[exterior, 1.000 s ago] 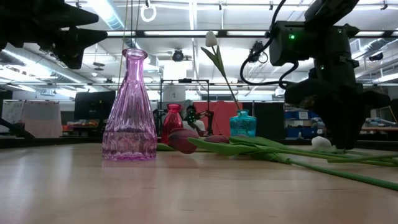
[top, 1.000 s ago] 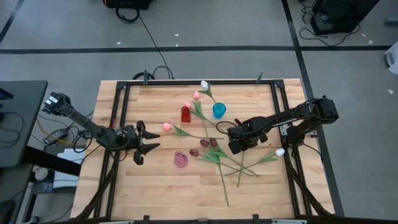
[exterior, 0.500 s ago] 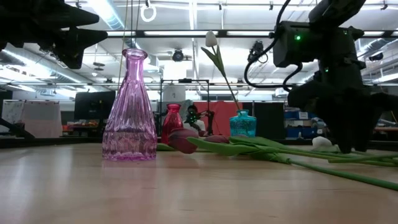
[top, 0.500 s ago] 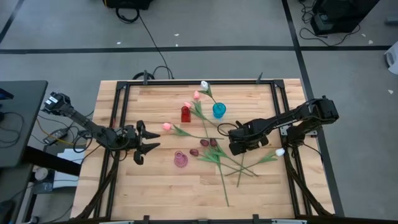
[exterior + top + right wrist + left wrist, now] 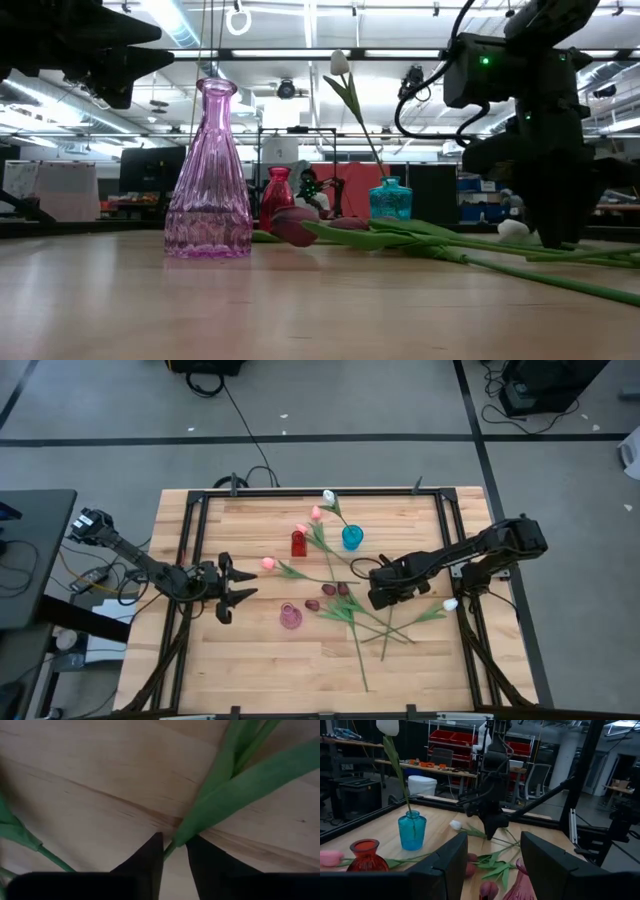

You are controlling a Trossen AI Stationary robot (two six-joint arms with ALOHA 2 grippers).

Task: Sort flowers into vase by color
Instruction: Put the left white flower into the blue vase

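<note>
Several tulips lie flat in a crossed heap, with maroon buds toward the pink vase. A white tulip lies to the right, and pink ones lie near the red vase. One white tulip stands in the teal vase. My right gripper points down into the heap, still part open around a stem. My left gripper hovers open, left of the pink vase. My right gripper has a thin green stem between its two parted fingertips, not yet pinched, just where a broad leaf branches off. The fingers come from above, pointing down, and cross the stem. The stem lies on the table; whose flower it is I cannot tell.
The three small vases stand mid-table; the pink vase is nearest the near edge. A black frame runs along the table's far and side edges. Bare wood lies between the heap and the near edge.
My right gripper has shifted slightly toward the table's right edge, staying low over the heap of stems. The left arm and the flowers look unchanged.
</note>
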